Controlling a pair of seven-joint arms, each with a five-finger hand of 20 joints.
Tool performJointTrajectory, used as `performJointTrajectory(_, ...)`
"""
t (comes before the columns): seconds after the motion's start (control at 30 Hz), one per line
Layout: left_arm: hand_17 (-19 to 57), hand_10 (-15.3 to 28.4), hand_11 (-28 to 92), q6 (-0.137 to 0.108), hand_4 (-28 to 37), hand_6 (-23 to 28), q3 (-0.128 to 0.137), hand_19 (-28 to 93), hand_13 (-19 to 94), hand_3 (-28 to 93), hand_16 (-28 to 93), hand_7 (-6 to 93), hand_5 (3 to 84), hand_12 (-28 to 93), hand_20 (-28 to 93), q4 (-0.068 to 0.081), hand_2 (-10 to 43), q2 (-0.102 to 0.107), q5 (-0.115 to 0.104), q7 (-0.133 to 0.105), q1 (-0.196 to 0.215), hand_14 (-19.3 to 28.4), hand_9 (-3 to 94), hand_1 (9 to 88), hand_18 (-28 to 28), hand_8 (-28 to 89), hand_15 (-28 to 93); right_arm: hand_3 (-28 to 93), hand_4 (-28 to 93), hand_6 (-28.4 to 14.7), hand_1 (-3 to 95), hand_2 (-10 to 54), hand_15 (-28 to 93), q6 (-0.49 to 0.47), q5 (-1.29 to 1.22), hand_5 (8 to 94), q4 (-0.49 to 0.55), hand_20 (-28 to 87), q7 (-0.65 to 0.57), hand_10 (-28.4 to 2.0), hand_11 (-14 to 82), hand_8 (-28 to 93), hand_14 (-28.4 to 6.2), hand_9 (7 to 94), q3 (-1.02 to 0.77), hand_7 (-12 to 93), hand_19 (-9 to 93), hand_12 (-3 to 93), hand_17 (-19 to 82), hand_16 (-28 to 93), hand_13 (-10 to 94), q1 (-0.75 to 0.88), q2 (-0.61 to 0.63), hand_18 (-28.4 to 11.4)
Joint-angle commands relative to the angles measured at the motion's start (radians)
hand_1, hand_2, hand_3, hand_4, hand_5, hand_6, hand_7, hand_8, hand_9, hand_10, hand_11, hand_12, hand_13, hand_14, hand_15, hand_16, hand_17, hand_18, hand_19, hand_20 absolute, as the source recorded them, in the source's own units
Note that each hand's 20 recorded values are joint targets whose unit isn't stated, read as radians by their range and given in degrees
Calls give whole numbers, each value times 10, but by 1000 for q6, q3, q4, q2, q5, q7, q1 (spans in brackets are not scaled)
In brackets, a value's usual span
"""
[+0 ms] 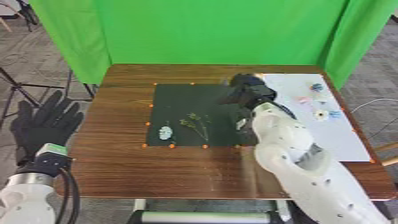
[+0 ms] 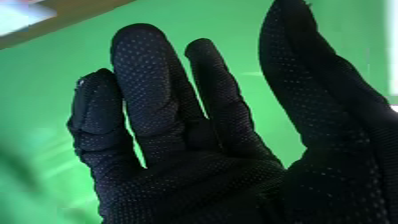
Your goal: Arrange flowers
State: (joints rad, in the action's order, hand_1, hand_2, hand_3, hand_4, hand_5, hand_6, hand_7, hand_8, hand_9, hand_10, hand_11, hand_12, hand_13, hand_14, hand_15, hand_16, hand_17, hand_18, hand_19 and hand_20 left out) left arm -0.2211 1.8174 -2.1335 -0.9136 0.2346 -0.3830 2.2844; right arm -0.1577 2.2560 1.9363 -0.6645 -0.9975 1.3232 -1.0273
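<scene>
Table: brown wood, carries the dark mat and, on its right side, the white sheet.
My right hand: above the far right part of the mat, near the far left corner of the sheet; arm comes over the right half of the table.
Right hand state: partly open, w/ fingers somewhat curled and thumb well apart from them, as my wrist view shows.
My left hand: beyond the left edge of the table, open, fingers straight & spread, pointing away from me.
Pale flower: lies on the mat, near left part, colour whitish-blue.
Green sprigs: on the mat too, to the R of the pale flower, thin stems going twd the near edge.
White piece: just beside my right arm, partly hidden; what it is exactly, I cannot tell.
Flowers on sheet: loose group on the far half, w/ dark blue one farthest, pink one nearer to me, then cream one & light blue one side by side.
Orange dots: along the edges of the mat.
Green curtain: hangs behind the far edge of the table.
</scene>
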Motion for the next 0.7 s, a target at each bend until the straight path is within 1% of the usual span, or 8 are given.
performJointTrajectory(0.03,-29,129,173,10,-283,57,20,237,179,683,-84,126,325,83,72,-16,99,-4,-5,-27,29,126,276,235,111,-96,267,787,-283,-88,402,-95,652,-128,-50,462,-16,328,-61,-194,135,-107,-133,480,-205,181,868,153,339,223,599,123,177,-256)
performJointTrajectory(0.13,-29,129,172,11,-283,57,21,235,179,682,-83,127,326,83,73,-20,99,-8,-7,-31,35,124,276,237,111,-95,266,789,-283,-89,411,-95,637,-120,-33,448,-27,324,-75,-191,112,-107,-134,448,-247,169,859,140,334,214,594,152,200,-255)
performJointTrajectory(0.2,-28,129,171,11,-283,58,17,235,180,682,-83,127,326,83,74,-22,100,-4,-9,-33,31,124,276,237,111,-95,265,792,-283,-89,414,-95,635,-120,-40,444,-23,324,-91,-190,107,-106,-134,440,-287,165,858,137,333,212,595,183,211,-255)
performJointTrajectory(0.23,-28,128,171,11,-283,58,17,234,180,682,-82,128,327,83,74,-26,100,0,-12,-38,33,124,276,236,111,-95,265,791,-283,-88,415,-95,635,-131,-41,443,-22,324,-95,-189,107,-105,-133,437,-302,165,857,136,333,211,595,190,215,-255)
performJointTrajectory(0.27,-28,129,171,18,-283,58,18,233,180,683,-82,129,328,84,74,-29,99,1,-7,-42,35,123,276,236,110,-95,264,792,-283,-88,415,-95,635,-131,-47,441,-23,323,-101,-188,107,-105,-133,436,-321,166,857,135,333,211,595,200,217,-255)
performJointTrajectory(0.43,-28,129,171,25,-283,60,14,232,181,687,-81,133,332,85,76,-37,98,14,1,-49,20,123,276,234,110,-95,263,794,-283,-89,425,-95,641,-122,-42,431,-39,322,-126,-187,105,-104,-133,427,-357,162,856,131,333,209,596,215,229,-255)
performJointTrajectory(0.53,-27,129,171,26,-283,60,5,230,181,688,-81,134,333,85,76,-39,98,16,4,-45,7,123,277,234,110,-96,262,792,-283,-89,441,-95,655,-145,-57,431,-46,321,-143,-186,106,-104,-132,424,-383,160,857,128,334,211,600,232,238,-255)
performJointTrajectory(0.7,-27,129,172,25,-283,61,-2,229,182,687,-80,135,335,86,78,-36,98,16,2,-42,-1,122,277,234,110,-96,262,795,-283,-89,449,-95,672,-139,-83,427,-75,318,-153,-185,113,-105,-133,413,-402,160,859,124,336,212,602,249,242,-255)
